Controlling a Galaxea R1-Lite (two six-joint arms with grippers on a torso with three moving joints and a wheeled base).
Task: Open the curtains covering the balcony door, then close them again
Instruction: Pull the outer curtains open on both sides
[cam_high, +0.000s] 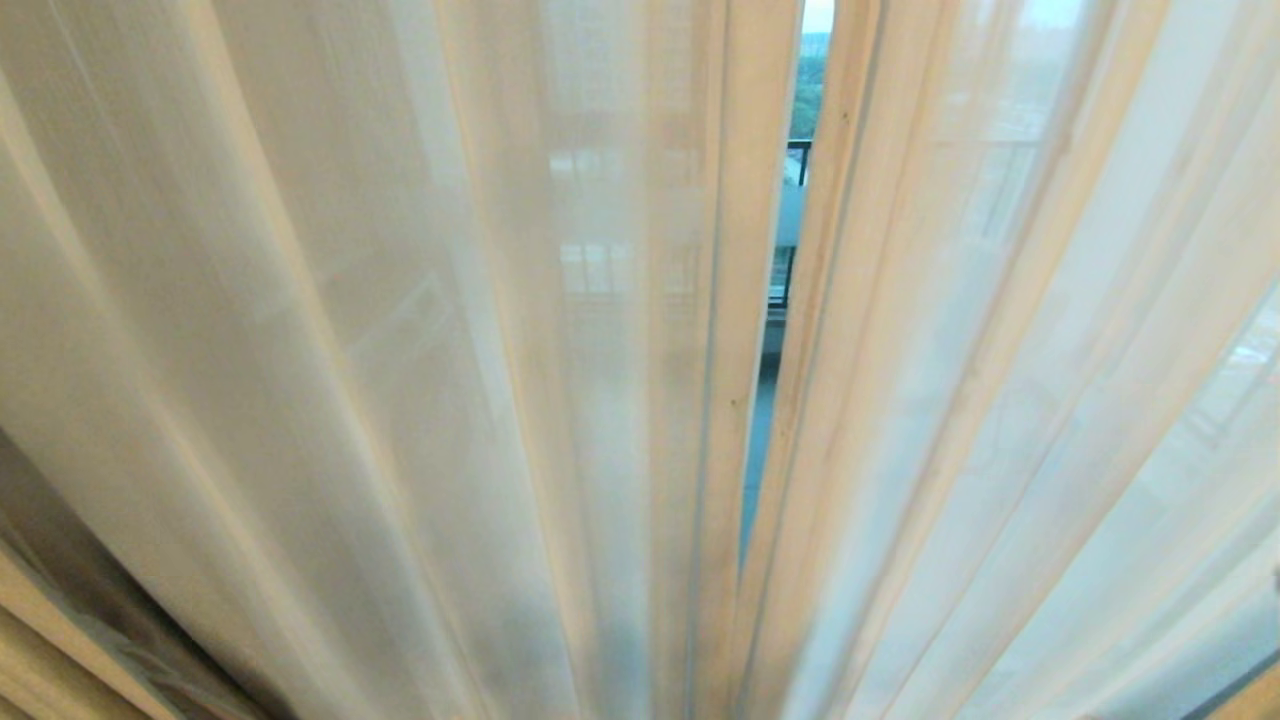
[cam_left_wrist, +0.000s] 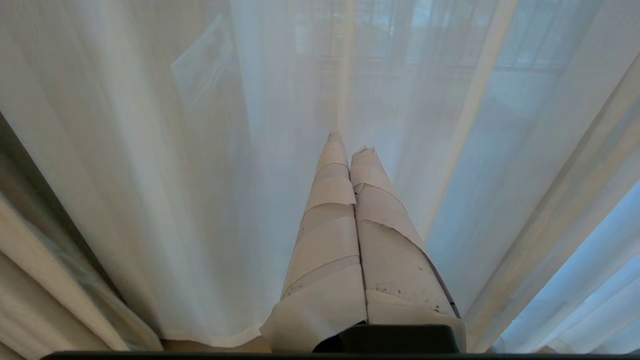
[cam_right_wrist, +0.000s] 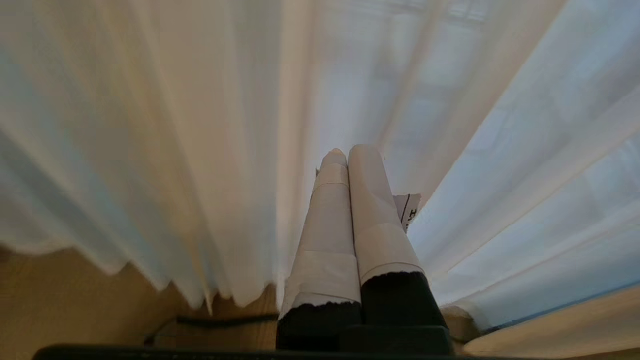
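- The curtains (cam_high: 400, 350) fill the head view from edge to edge; the thin sheer layer hangs in vertical pleats with light passing through it.
- Two sheer panels meet right of centre in the head view. A narrow gap (cam_high: 785, 260) stays open between their hems, from the top edge down past mid-frame.
- Through that gap, a dark railing and greenery outside are visible. The balcony door itself cannot be made out; judged from the layout, its glass lies directly behind the fabric.
- At the lower left corner of the head view, a heavier cream layer (cam_high: 40, 650) sits bunched aside, so only the sheer covers the opening.
- Neither arm appears in the head view.
- The left gripper (cam_left_wrist: 350, 145) points at the sheer from close range in its wrist view. Its taped fingers are pressed together with no fabric between them.
- The right gripper (cam_right_wrist: 350, 152) is likewise pressed together on nothing, its tips just before the pleats; a small label shows beside one finger.
- Judgement: with the panels nearly meeting and both grippers holding nothing, the curtains stand essentially drawn across the door; only the slit remains.
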